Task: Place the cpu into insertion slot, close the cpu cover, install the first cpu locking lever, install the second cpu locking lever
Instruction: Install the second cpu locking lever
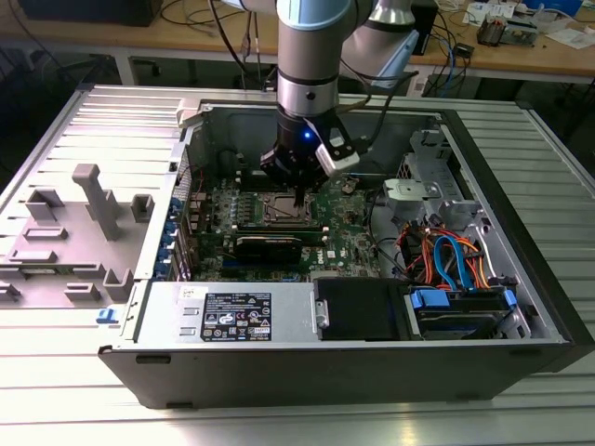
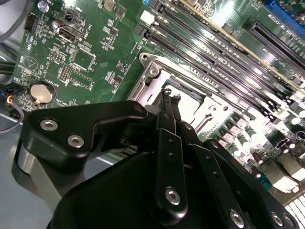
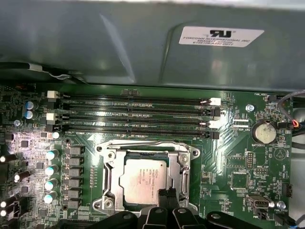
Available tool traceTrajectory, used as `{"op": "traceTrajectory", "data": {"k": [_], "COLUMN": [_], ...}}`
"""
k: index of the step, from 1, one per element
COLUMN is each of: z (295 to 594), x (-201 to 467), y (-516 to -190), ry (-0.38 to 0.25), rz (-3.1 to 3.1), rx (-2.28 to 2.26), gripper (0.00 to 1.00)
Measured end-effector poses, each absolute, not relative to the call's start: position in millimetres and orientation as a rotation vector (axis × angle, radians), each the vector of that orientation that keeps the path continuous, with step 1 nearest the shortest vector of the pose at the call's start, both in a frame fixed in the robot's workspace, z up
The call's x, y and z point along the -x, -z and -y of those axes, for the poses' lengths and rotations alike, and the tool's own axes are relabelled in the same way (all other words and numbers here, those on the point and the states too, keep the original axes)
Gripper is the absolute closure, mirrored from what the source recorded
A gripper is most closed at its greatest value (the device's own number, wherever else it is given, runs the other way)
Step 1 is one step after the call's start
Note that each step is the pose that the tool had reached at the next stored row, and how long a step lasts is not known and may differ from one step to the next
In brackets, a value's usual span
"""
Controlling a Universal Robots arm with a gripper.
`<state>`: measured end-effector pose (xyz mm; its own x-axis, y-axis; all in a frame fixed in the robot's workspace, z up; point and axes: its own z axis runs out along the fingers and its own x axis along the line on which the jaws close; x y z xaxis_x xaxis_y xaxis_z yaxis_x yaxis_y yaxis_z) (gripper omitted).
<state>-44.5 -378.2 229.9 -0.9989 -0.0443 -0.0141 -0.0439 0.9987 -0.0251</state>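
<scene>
Looked like the cpu (image 3: 143,180) already sat flat in the insertion slot (image 3: 108,164), cpu cover (image 3: 183,164) closed around it; gripper (image 3: 167,194) right at the cover's edge, jaws pinched together, gripping nothing visible; thin, stiff, scratch-prone stuff; tight room, memory slots (image 3: 136,114) just beside the socket.

White label (image 3: 220,36) on grey case wall (image 3: 119,43), first wrist view: bold black logo mark, lines of small capitals beneath. White sticker (image 1: 226,318) on silver power supply housing (image 1: 167,311), exterior view: black heading block, rows of tiny print and certification symbols, too small to make out. Green motherboard (image 3: 228,162): white component codes scattered across it, plus triangle-in-circle sign beside coin battery (image 3: 263,132). Faint engraved lines on cpu (image 3: 143,177) top, unreadable.
</scene>
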Motion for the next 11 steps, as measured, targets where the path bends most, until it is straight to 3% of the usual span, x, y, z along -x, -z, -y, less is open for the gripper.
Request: {"op": "traceTrajectory", "data": {"k": [11], "z": [402], "x": [45], "y": [-235], "ry": [0.041], "rz": [-3.126], "rx": [0.069], "gripper": [0.89]}}
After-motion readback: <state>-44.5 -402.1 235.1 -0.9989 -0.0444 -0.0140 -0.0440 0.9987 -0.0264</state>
